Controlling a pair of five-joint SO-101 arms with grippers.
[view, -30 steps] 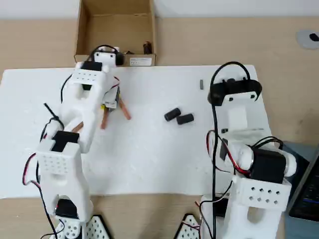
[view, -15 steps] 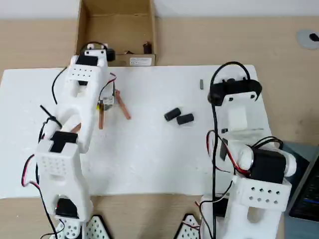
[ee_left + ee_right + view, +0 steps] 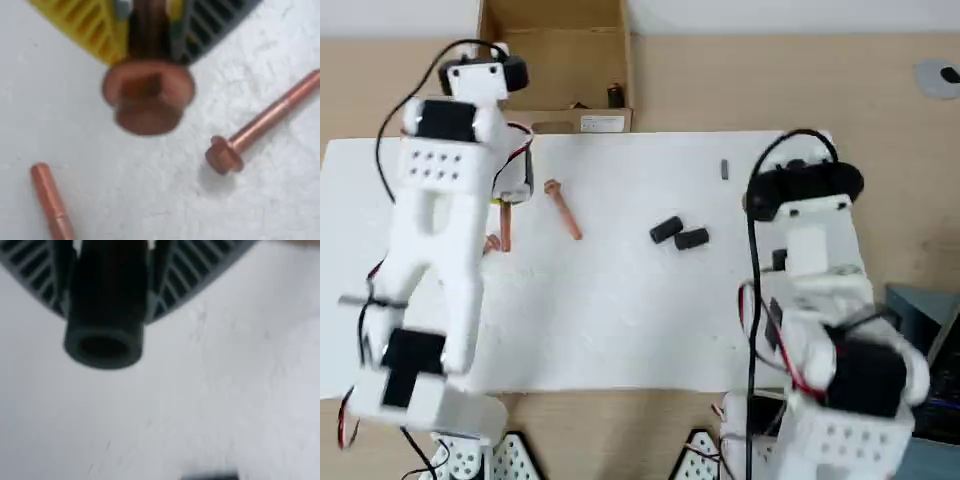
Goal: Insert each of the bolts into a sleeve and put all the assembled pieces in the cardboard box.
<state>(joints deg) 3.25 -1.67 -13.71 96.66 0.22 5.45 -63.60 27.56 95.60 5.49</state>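
My left gripper [image 3: 150, 27] is shut on a copper bolt [image 3: 148, 95], whose head points at the wrist camera. In the high view that bolt [image 3: 505, 224] hangs over the left part of the white sheet [image 3: 620, 320]. A second bolt [image 3: 563, 210] [image 3: 260, 125] lies loose just right of it, and a third bolt [image 3: 491, 243] [image 3: 50, 202] lies beside it. My right gripper [image 3: 107, 270] is shut on a black sleeve [image 3: 103, 337], held above the sheet on the right. Two more black sleeves [image 3: 666, 229] [image 3: 692, 238] lie mid-sheet. The cardboard box [image 3: 490, 60] stands at the back.
Inside the box, near its front wall, lies a dark assembled piece [image 3: 614, 95]. A small grey object [image 3: 724, 169] rests on the sheet behind the sleeves. A laptop edge [image 3: 932, 330] shows at the far right. Bare wooden table surrounds the sheet.
My left arm has lifted and swung left, away from the box's front, carrying one bolt off the sheet. The right arm has shifted slightly to the right.
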